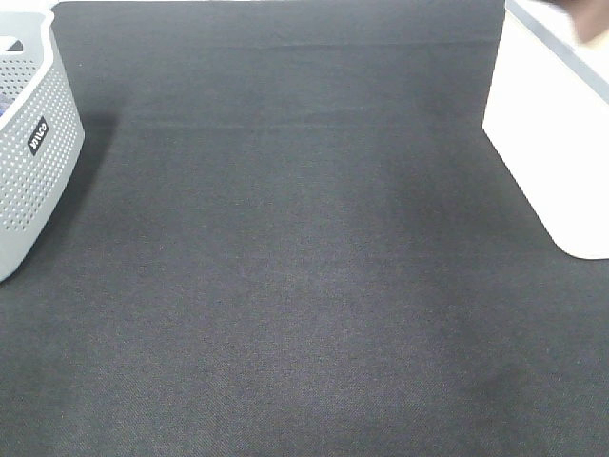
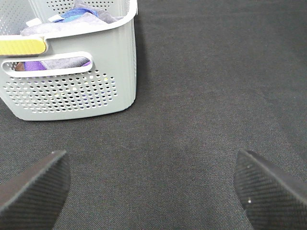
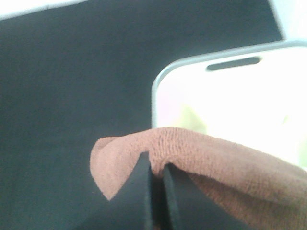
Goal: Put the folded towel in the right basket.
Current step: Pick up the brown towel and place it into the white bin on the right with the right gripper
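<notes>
In the right wrist view my right gripper [image 3: 156, 167] is shut on a folded rust-brown towel [image 3: 206, 158] and holds it in the air beside the white right basket [image 3: 158, 91], whose inside is washed out by glare. In the exterior high view that basket [image 1: 542, 133] stands at the right edge; neither gripper shows there. In the left wrist view my left gripper [image 2: 151, 184] is open and empty above the black cloth, with the grey perforated left basket [image 2: 72, 91] ahead of it.
The grey left basket [image 1: 33, 152] holds several crumpled cloths, purple and blue [image 2: 72, 17]. A black cloth [image 1: 304, 286] covers the table between the two baskets.
</notes>
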You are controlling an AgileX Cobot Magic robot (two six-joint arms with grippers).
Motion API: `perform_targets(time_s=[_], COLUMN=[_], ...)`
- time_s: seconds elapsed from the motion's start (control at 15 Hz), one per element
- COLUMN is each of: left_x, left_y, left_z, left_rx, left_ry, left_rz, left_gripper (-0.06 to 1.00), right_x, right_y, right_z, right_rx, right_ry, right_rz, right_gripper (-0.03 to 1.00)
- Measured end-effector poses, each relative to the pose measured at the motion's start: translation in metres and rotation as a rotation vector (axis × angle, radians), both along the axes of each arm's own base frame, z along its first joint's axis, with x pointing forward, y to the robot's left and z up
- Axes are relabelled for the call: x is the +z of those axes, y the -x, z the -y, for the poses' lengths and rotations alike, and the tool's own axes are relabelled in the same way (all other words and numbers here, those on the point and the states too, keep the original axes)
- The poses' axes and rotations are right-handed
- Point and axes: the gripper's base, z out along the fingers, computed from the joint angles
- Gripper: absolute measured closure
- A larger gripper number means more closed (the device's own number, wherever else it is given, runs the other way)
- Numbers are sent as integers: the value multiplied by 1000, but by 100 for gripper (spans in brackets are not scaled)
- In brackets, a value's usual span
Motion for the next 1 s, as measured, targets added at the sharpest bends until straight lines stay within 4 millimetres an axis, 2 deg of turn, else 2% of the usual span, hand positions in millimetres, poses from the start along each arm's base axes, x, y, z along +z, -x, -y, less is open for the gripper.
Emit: perform_targets(time_s=[0.2,0.33,0.4,0.6,0.67,0.73,0.8,0.87,0.93,1.0], left_x=[0,0,0,0,0,0,0,0,0,0], left_y=[0,0,0,0,0,0,0,0,0,0], left_z=[0,0,0,0,0,0,0,0,0,0], left_rx=[0,0,0,0,0,0,0,0,0,0], left_ry=[0,0,0,0,0,0,0,0,0,0], left_rz=[0,0,0,0,0,0,0,0,0,0], left_gripper=[7,7,7,7,7,7,7,7,7,7], right_x=[8,2,-9,-65,-77,-77,-89,-100,-110,-116], right_y=[-2,-7,-12,-35,-38,-38,-41,-44,-45,-46], right_z=[12,13,15,32,35,35,36,37,37,37], right_rx=[-63,-59,-57,-151,-172,-172,-178,-179,-171,-164], right_ry=[-26,-36,-31,-12,-12,-12,-16,-27,-36,-43], right_rz=[96,75,27,-210,-263,-263,-315,-366,-415,-450], right_gripper=[97,97,97,97,97,97,97,93,85,70])
